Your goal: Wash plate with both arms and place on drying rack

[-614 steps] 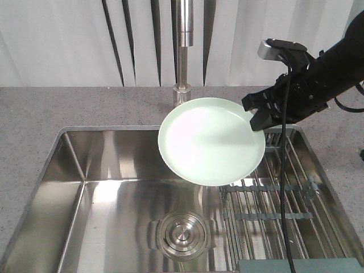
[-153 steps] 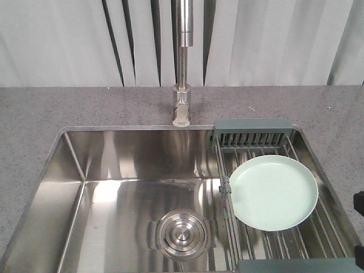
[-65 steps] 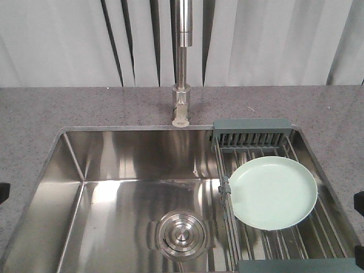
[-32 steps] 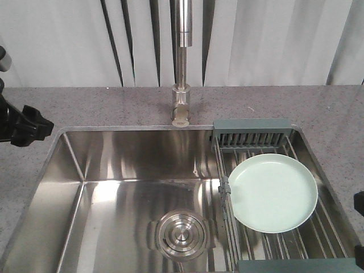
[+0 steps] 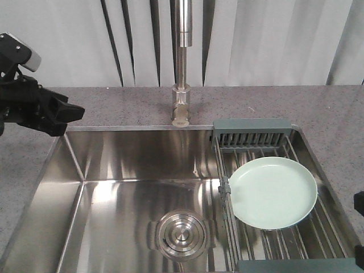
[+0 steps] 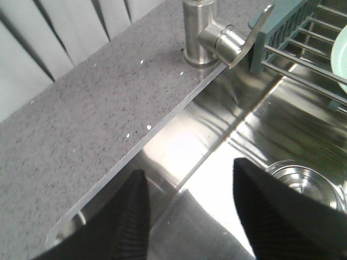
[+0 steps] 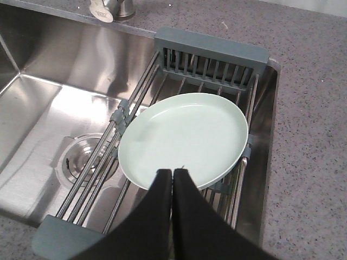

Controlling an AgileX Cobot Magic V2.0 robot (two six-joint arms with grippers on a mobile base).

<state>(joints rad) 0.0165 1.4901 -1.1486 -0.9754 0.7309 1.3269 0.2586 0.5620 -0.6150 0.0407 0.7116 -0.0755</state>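
Note:
The pale mint-green plate (image 5: 273, 192) lies flat on the wires of the drying rack (image 5: 253, 132), over the right side of the sink, and nothing holds it. In the right wrist view my right gripper (image 7: 172, 172) is shut and empty, just above the near rim of the plate (image 7: 184, 132), with the rack's slotted comb end (image 7: 211, 54) beyond. My left arm (image 5: 34, 105) hovers over the sink's rear left corner. The left gripper (image 6: 187, 179) is open and empty, and the rack (image 6: 282, 38) and a sliver of the plate (image 6: 341, 59) show at the top right.
A steel faucet (image 5: 182, 68) rises behind the sink basin (image 5: 114, 187), and its lever (image 6: 238, 40) points toward the rack. The round drain (image 5: 181, 234) sits at the basin's bottom. Grey speckled counter (image 5: 330, 114) surrounds the sink. A black part (image 5: 359, 202) shows at the right edge.
The plate, earlier held over the sink by my right gripper, now lies released on the rack. In the last second my left arm came in from the left and moved level over the sink's corner.

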